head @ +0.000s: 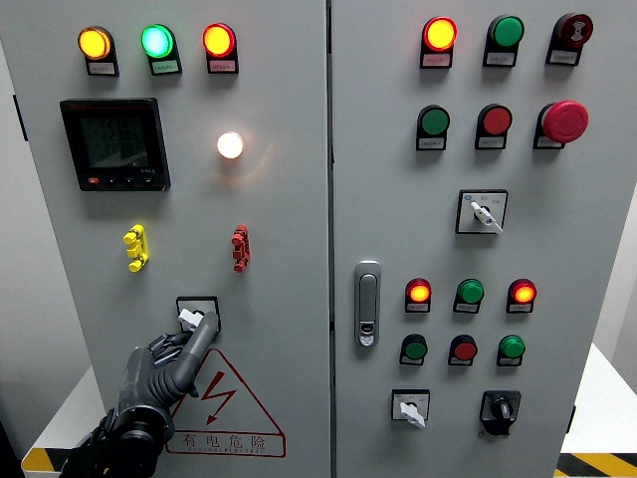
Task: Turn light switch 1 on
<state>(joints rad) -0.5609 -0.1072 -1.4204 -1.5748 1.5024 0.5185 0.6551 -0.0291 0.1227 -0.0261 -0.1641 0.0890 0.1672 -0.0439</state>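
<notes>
At a grey control cabinet (279, 229), the left robot hand (164, 373) presses an extended fingertip (209, 324) against the white rotary light switch (191, 318), low on the left door just above the red hazard triangle (224, 403); its other fingers are curled, gripping nothing. A single finger may skid off the knob's lever, leaving the switch unturned.

My left hand (159, 373) looks like dark, slightly glossy plastic. The cabinet door (279, 229) is smooth, matt grey painted metal. Its door handle (367, 303) is shiny metal; the indicator lamps (157, 41) are glossy plastic.
</notes>
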